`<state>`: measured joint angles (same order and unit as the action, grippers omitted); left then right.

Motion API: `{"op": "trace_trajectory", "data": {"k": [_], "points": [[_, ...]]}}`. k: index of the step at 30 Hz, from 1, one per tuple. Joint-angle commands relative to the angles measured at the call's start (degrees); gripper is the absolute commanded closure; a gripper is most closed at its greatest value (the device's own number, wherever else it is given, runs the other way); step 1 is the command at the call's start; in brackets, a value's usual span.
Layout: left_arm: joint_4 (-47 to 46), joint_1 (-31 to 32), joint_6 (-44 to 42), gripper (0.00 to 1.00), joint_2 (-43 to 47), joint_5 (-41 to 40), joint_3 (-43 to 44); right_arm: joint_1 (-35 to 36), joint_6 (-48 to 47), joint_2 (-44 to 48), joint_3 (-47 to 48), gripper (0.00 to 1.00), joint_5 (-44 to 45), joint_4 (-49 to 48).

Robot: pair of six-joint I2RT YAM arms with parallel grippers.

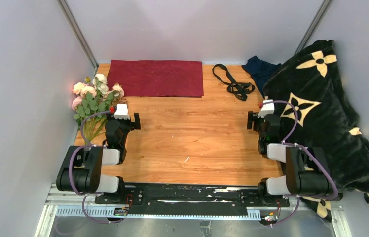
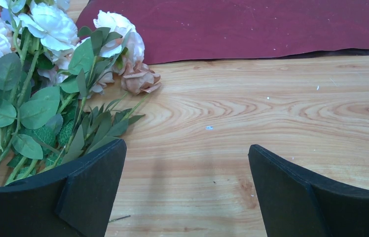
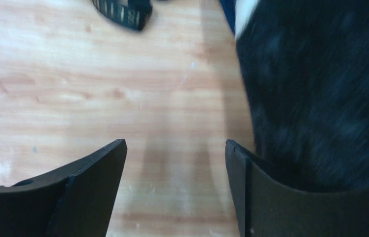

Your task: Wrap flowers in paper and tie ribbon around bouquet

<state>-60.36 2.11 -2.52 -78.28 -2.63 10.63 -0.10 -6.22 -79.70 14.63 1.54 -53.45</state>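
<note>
1. The left end effector (image 2: 186, 170) stood wide open and empty over the bare surface (image 1: 192, 143), its left finger just beside the leaves of the flowers (image 2: 39, 94).
2. The right end effector (image 3: 175, 165) was also wide and held nothing. Its right finger sat close against the black blanket (image 3: 320, 98); whether they touched could not be told.
3. In the top view the flowers lay at the left edge of the frame, blooms toward the top and stems toward the bottom. The paper (image 1: 157, 78) lay flat at upper centre, its left end near the blooms. The ribbon (image 1: 232, 83) lay looped to the upper right of centre, apart from the paper.
4. Nothing was wrapped, so the step in hand was probably fetching the paper.
5. To do it well, the end effectors should close on the edge of the paper, never on the blooms. They should hold it firmly and draw it flat over the bare surface before the flowers are laid on it.
</note>
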Motion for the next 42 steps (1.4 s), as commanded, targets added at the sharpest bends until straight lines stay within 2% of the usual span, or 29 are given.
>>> {"op": "trace_trajectory", "data": {"k": [1,3,6,8,9,11,13,15,16,18,22,25,29,35,39,42], "points": [[-2.5,0.1,0.1,0.0,-1.0,-0.4,0.4,-0.4,1.0,7.7,12.2,0.25,-0.7,23.8],[-2.2,0.1,0.1,0.0,-0.8,-0.4,0.6,-0.4,4.9,11.6,16.1,0.25,-5.1,29.7],[-1.5,0.1,-0.1,0.0,-0.6,-0.3,0.7,-0.5,12.5,14.2,19.7,0.21,-11.0,30.8],[-0.9,0.1,-0.4,0.0,-0.1,0.9,1.3,-0.4,17.2,13.4,24.1,0.26,-16.7,33.8],[3.5,0.1,-1.1,0.0,1.8,3.0,3.8,-0.2,19.5,12.4,26.5,0.29,-19.3,36.0],[23.0,0.2,-3.6,0.0,3.2,9.0,12.3,1.8,22.3,9.7,31.3,0.31,-22.1,40.3],[41.3,0.3,-5.5,0.0,1.3,18.5,27.2,6.4,22.4,6.7,37.0,0.31,-21.0,46.4],[53.5,1.1,-8.5,0.0,-1.2,26.1,37.4,10.2,22.0,3.2,41.7,0.3,-20.0,50.7],[60.5,2.4,-12.6,0.01,-2.3,28.0,41.3,12.2,22.6,1.3,44.0,0.3,-19.7,52.4],[71.7,6.7,-21.5,0.02,-5.7,26.7,49.2,15.1,24.7,-3.3,47.8,0.33,-20.0,54.9],[87.0,15.5,-34.4,0.08,-19.7,15.0,64.8,18.4,29.9,-10.8,53.2,0.35,-22.0,55.2],[90.9,18.1,-40.4,0.13,-28.5,8.9,74.6,19.7,31.5,-15.2,56.0,0.4,-23.7,55.2],[91.8,20.0,-49.4,0.2,-36.0,6.0,83.1,20.6,31.8,-18.2,57.2,0.44,-24.8,56.7],[91.9,21.8,-58.9,0.33,-45.7,0.2,88.8,20.8,31.5,-18.3,54.0,0.45,-23.3,57.5],[88.6,21.8,-59.5,0.39,-49.3,-1.7,89.3,20.7,30.8,-17.9,53.1,0.46,-22.1,59.1],[86.8,22.1,-59.0,0.48,-50.8,-3.0,89.7,20.7,30.2,-17.5,52.7,0.46,-21.3,60.1]]}}
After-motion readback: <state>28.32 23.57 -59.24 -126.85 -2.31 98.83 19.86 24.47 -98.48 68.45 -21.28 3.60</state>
